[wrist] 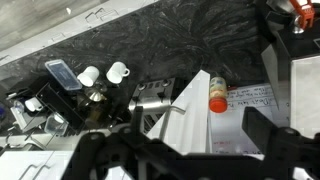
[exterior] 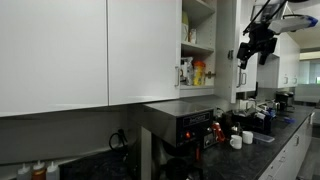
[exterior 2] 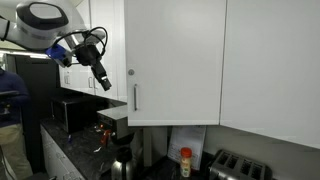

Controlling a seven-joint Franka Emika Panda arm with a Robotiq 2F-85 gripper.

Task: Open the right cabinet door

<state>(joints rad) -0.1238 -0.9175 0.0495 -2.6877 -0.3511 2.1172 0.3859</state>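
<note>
The right cabinet door is a tall white panel with a slim silver bar handle low on its left edge. It stands swung out from the cabinet. In an exterior view its inner face shows beside the open shelves. The wrist view shows its edge and handle from above. My gripper is open and empty. It hangs in the air off the door's handle edge and touches nothing. It also shows in an exterior view and in the wrist view.
Bottles stand on the open shelf. An orange-capped bottle is below. A black machine, mugs and a toaster sit on the dark counter. A person stands beside the arm.
</note>
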